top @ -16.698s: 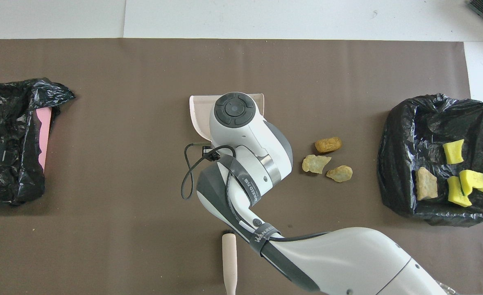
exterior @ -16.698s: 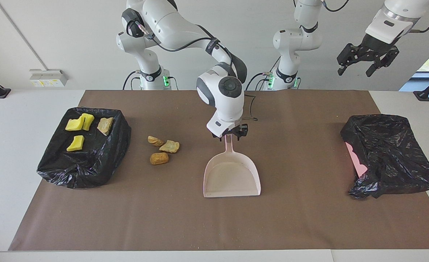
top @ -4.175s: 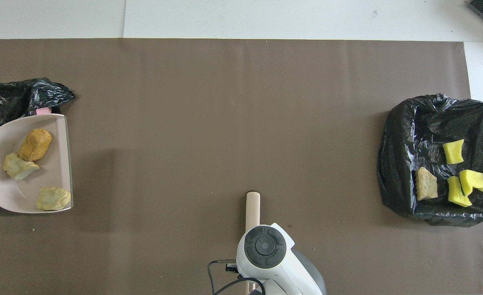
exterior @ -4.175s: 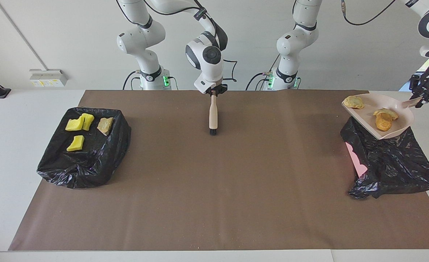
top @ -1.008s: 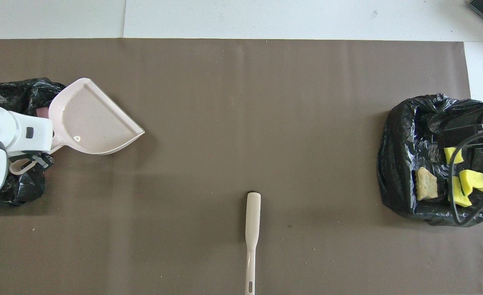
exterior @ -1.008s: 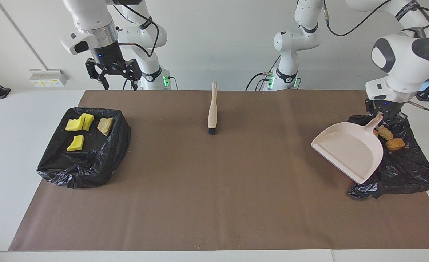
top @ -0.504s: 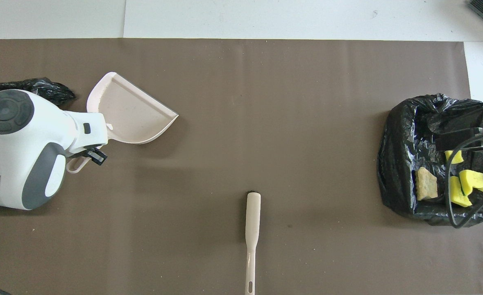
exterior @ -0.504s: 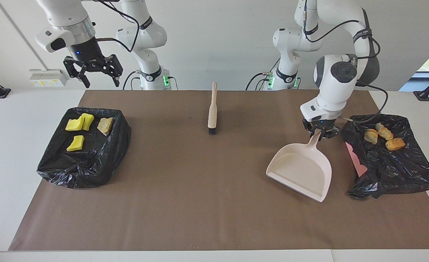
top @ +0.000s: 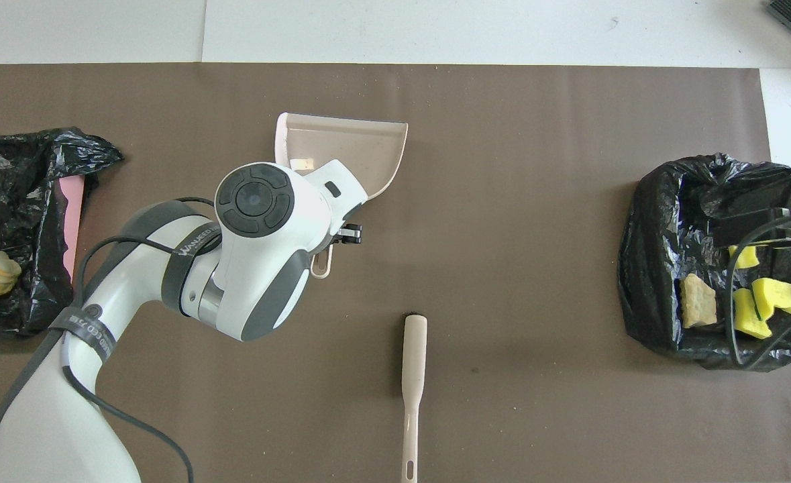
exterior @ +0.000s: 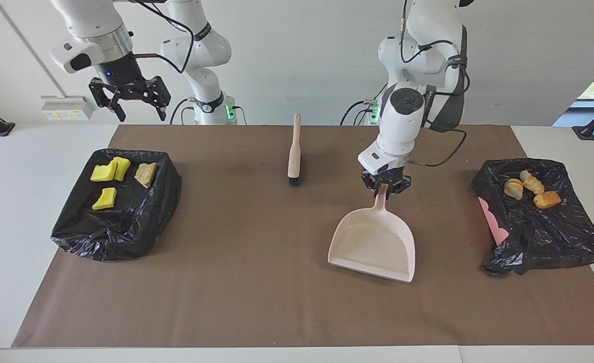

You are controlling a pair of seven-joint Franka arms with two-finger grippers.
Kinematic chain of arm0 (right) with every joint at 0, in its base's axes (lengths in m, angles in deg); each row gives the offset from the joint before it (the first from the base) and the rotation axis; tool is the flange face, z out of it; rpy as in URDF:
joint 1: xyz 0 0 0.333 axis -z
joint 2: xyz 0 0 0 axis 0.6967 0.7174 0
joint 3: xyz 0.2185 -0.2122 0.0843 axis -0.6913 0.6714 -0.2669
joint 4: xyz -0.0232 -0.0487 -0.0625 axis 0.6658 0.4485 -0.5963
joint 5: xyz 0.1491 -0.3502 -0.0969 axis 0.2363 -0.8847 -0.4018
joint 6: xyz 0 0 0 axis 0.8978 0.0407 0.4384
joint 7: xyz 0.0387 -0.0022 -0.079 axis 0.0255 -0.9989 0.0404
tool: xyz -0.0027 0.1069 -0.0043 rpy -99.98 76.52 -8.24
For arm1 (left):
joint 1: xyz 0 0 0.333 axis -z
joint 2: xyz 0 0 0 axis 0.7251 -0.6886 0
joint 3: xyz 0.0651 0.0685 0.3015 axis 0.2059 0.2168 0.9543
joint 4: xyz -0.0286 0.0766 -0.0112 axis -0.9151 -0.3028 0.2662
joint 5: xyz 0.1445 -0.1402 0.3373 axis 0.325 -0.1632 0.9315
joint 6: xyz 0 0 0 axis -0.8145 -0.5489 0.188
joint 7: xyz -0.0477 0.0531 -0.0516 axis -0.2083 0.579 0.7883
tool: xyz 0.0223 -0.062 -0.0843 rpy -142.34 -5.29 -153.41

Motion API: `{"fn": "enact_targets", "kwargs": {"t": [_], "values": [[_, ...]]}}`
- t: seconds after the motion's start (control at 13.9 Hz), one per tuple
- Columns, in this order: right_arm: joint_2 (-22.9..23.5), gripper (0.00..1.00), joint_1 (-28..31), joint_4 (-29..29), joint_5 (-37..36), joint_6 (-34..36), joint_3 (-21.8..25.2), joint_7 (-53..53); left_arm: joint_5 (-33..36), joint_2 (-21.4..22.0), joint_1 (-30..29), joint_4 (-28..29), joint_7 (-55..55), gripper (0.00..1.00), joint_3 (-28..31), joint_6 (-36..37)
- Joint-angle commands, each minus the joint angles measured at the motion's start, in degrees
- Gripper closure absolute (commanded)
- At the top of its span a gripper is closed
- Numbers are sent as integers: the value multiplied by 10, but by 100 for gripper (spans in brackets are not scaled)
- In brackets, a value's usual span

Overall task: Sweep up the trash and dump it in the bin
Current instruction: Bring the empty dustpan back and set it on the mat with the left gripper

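Three tan lumps in bin; L gripper clamps dustpan.

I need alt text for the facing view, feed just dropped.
The left claw grips the handle of an empty pale pink plastic dustpan mid-table. Three tan-brown bread-like pieces lie on the black bag-lined bin at the left arm's end. The right claw hangs open above the other black bag.
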Motion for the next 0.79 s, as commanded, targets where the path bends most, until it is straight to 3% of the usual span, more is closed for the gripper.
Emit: {"fn": "enact_targets", "kwargs": {"t": [0.0,0.43,0.58,0.72], "values": [[-7,0,4,7,-6,6,-5,2,-14,-35,27,-61,29,100,13,21],[-14,0,5,18,-4,5,-5,2,-16,-132,68,-165,118,100,13,68],[-14,0,5,19,-4,7,-5,3,-21,-141,75,-170,156,100,13,67],[-14,0,6,18,-4,10,-5,3,-21,-141,75,-169,156,86,12,63]]}}
